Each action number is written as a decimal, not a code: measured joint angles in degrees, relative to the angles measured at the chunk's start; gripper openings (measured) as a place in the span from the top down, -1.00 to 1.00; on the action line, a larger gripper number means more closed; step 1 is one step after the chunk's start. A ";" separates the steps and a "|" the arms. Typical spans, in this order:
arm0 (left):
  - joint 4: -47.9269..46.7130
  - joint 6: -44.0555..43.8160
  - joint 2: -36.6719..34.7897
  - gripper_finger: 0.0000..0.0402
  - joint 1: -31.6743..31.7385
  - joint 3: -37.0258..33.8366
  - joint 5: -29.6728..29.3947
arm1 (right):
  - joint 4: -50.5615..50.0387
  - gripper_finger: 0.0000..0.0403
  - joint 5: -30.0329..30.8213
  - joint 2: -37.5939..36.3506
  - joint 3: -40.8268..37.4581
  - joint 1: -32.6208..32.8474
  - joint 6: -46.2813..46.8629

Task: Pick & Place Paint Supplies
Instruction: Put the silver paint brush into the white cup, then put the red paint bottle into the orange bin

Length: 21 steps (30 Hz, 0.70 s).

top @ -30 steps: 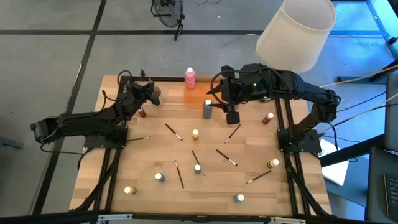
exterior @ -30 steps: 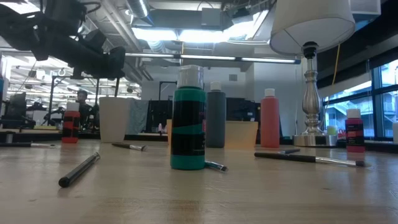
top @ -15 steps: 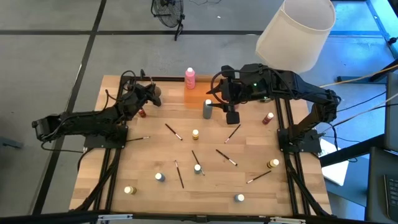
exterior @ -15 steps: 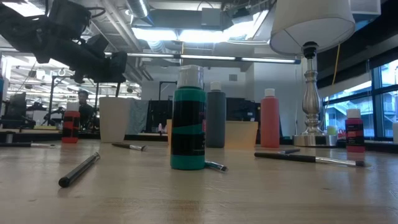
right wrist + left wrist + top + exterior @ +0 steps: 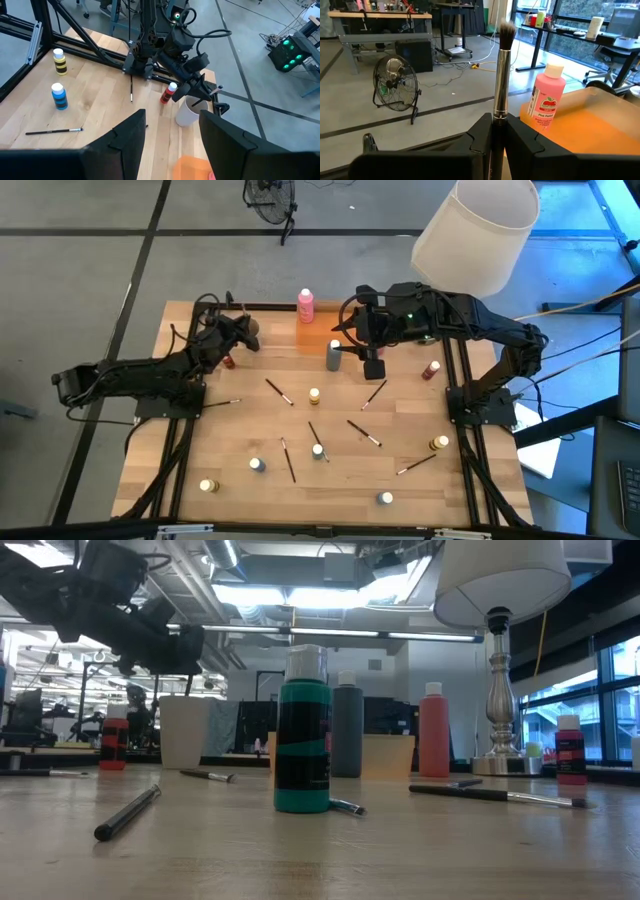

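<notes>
My left gripper (image 5: 498,124) is shut on a thin dark brush (image 5: 501,75) with a silver ferrule. It hovers at the far left over the beige cup (image 5: 250,332), which also shows in the right wrist view (image 5: 187,113). My right gripper (image 5: 372,366) stands open and holds nothing, high above the grey bottle (image 5: 333,356) at the flat orange tray (image 5: 318,337). A pink bottle (image 5: 305,305) stands at the tray's far edge. Several brushes (image 5: 278,392) and small pots (image 5: 314,395) lie scattered on the table. My left gripper pinches the brush between its two fingers, just below the silver ferrule (image 5: 498,114). The fingers come in nearly level from the table's left. The bristle end (image 5: 506,31) sticks out past the fingertips. The brush is lifted clear, and the fingers hide its lower handle.
A white-lidded red pot (image 5: 228,361) stands next to the cup, and more pots stand along the right edge (image 5: 431,368). In the low view a green bottle (image 5: 302,730) stands close to the camera. A lamp with a white shade (image 5: 476,232) rises at the far right corner.
</notes>
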 joint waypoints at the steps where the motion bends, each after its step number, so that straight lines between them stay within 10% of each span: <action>1: -0.14 0.05 0.16 0.81 -0.01 0.00 -0.01 | 0.00 0.07 0.04 0.00 0.00 0.00 0.00; 21: -0.65 -1.36 2.33 0.32 -0.16 0.00 -1.68 | 0.11 0.07 0.03 -0.02 0.00 0.00 0.68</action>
